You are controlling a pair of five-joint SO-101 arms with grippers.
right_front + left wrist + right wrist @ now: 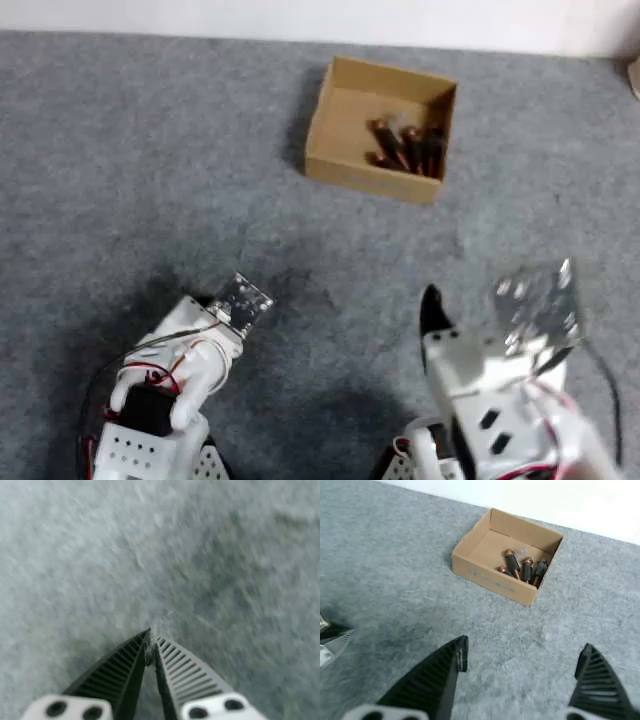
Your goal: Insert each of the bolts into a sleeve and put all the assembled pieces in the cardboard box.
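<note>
1 cardboard box [360, 177], at 12 o'clock on the 1 grey table [150, 150] in the high view. Assembled pieces [526, 566] inside the box: 3 countable for sure, maybe a 4th. They lie clumped together, so I can't tell the exact number. All sit at the box's 3 o'clock side. 2 grippers: left gripper [153, 636], right gripper [524, 647].
</note>
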